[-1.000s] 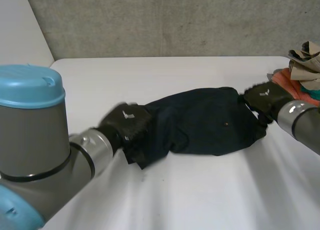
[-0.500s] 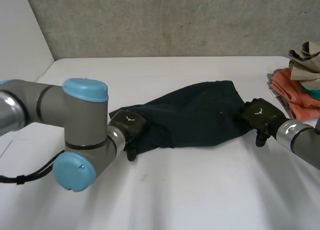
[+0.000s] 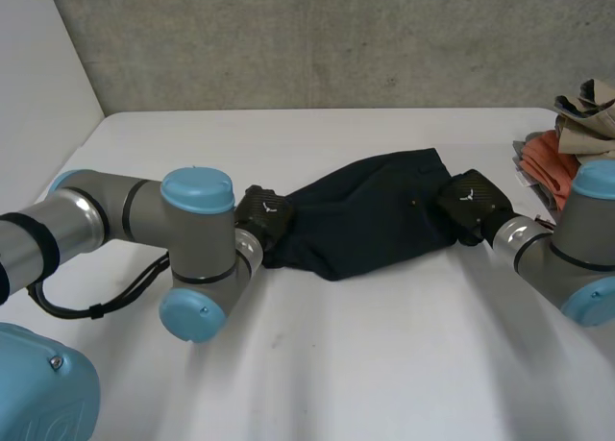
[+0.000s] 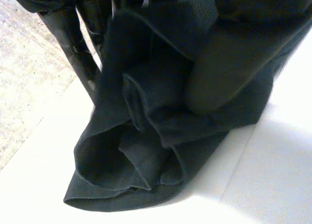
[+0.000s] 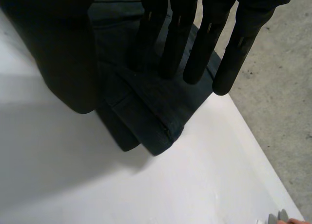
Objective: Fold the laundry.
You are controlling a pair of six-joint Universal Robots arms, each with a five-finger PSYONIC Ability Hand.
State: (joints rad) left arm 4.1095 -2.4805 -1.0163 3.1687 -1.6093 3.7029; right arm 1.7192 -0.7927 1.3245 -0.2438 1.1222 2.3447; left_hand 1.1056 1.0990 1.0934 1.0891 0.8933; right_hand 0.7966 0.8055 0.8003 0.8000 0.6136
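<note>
White tabletop (image 3: 365, 364) carries a dark navy cloth garment (image 3: 365, 220) stretched across its middle, with a heap of orange, teal and tan clothes (image 3: 577, 143) at its right edge. The left hand (image 3: 261, 213) pinches the garment's bunched left end between thumb and fingers; the right hand (image 3: 471, 203) is open at its folded right corner.

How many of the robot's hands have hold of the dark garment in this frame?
1. The left hand clamps the bunched end of the dark garment between its fingers and thumb. The right hand is at the opposite, folded end but has not yet gripped it.
</note>
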